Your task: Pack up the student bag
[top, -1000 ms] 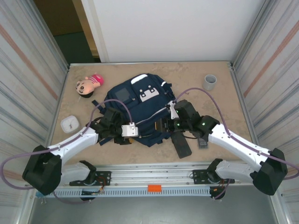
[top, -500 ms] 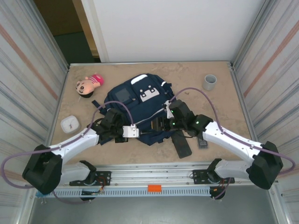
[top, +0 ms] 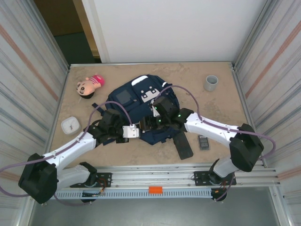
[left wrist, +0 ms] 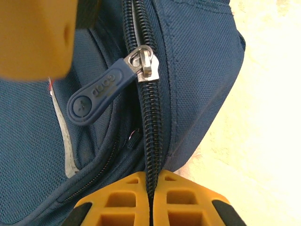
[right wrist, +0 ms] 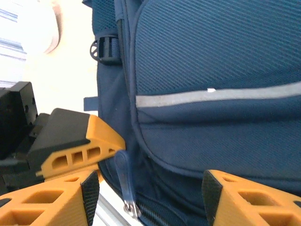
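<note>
Navy fabric, large: the student bag (top: 136,101) lies flat at the middle of the table (top: 225,108), with its white patches toward the far end and its zip track (left wrist: 151,132) along the near left corner, closed along the stretch below the slider. Hazard: a limp bag pulled from one point would likely slide or bunch up instead of unzipping. Left gripper (left wrist: 149,190), at the bag's near left corner: jaws pressed fully together, the zip track running into the join between them; whether any cloth is caught there cannot be told. Hazard: if it anchors nothing, the bag follows any pull. Right gripper (right wrist: 148,188), over the near middle of the bag: jaws well apart, holding nothing, straddling the zip pull (right wrist: 124,181). Hazard: closing off-line would take pocket fabric, and the two grippers are near enough to knock together. Loose goods: doll head (top: 89,85) far left, grey cup (top: 211,83) far right and white box (top: 70,125) left, all apart from the bag; dark oblong (top: 183,146) just beside its near edge and small dark device (top: 203,142) near right, both liable to be shoved if the bag shifts. Zip pull: a small, floppy blue tab that could easily slip from a loose pinch.
</note>
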